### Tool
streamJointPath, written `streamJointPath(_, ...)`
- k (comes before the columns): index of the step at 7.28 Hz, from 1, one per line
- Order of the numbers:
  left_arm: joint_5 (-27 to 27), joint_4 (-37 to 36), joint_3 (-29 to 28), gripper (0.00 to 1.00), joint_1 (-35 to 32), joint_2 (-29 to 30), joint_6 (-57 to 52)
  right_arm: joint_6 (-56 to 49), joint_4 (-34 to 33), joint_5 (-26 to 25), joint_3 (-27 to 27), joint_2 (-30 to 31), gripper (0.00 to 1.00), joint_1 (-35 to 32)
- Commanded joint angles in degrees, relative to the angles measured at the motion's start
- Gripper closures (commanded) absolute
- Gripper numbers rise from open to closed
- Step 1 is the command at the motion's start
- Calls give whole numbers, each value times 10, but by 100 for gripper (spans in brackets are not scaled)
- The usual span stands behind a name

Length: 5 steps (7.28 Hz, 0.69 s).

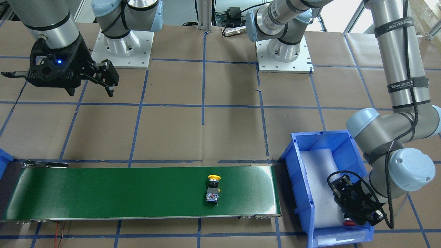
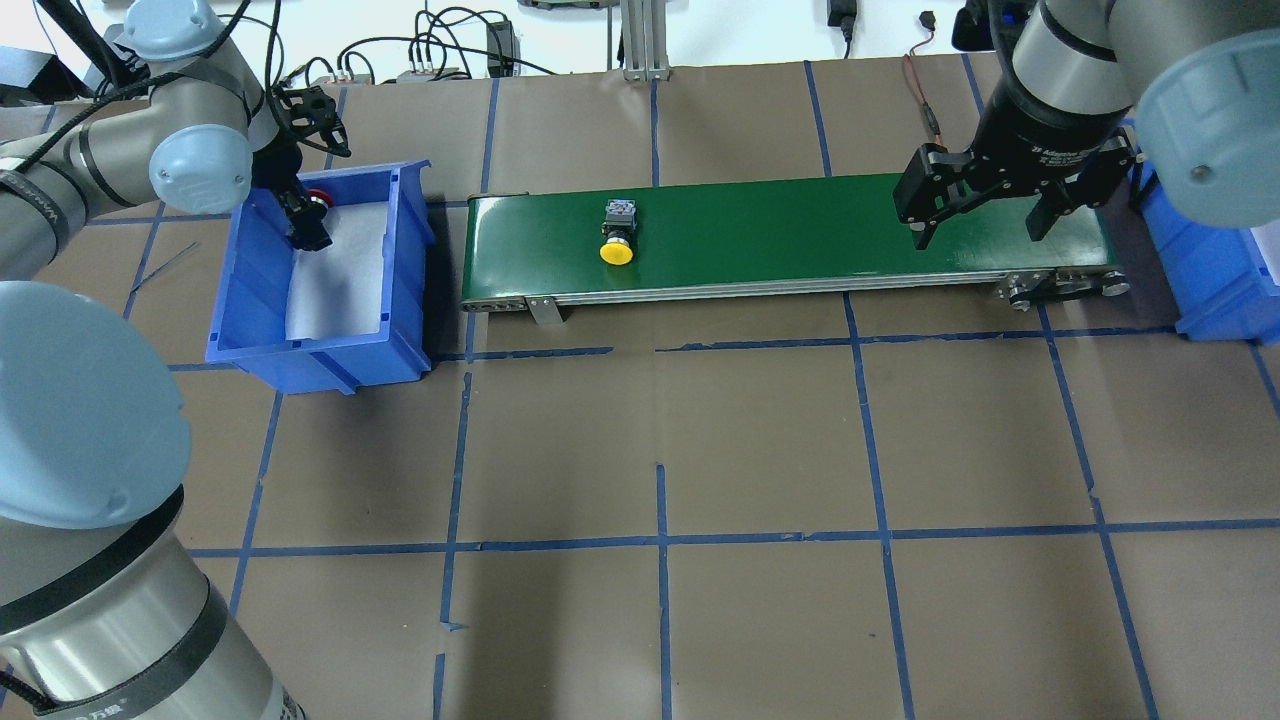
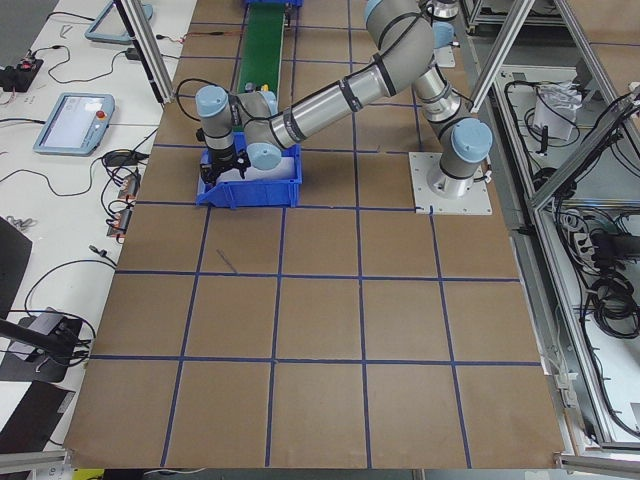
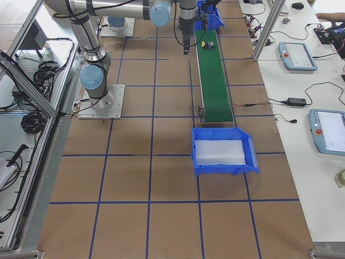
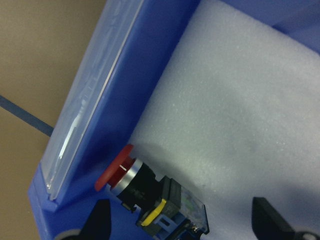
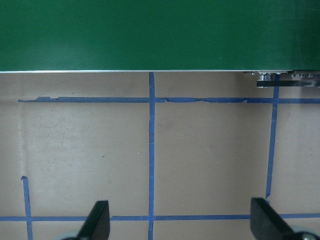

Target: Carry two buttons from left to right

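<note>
Button with red cap lies in the left bin, between the fingers of the open left gripper; only the wrist view shows its block. Yellow button is on the belt; right gripper is open.

green conveyor belt | blue bin beside its end | white foam lining bin

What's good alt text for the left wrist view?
Red push-button lying on its side on white foam in a blue bin, cap toward the bin wall. The left gripper is open, its fingertips at the bottom edge either side of the button.
</note>
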<state>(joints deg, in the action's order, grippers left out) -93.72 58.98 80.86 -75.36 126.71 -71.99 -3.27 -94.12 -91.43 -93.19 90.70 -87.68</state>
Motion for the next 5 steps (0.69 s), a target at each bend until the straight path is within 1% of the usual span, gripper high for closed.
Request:
streamJointPath(1, 6, 0, 0, 6, 1, 2, 0, 3, 8, 1, 4, 0, 0, 0)
streamJointPath(4, 4, 0, -1, 40, -1, 2, 7, 3, 5, 4, 4, -3, 0, 0)
streamJointPath(5, 4, -1, -1, 49, -1, 2, 9, 3, 0, 4, 4, -17, 0, 0)
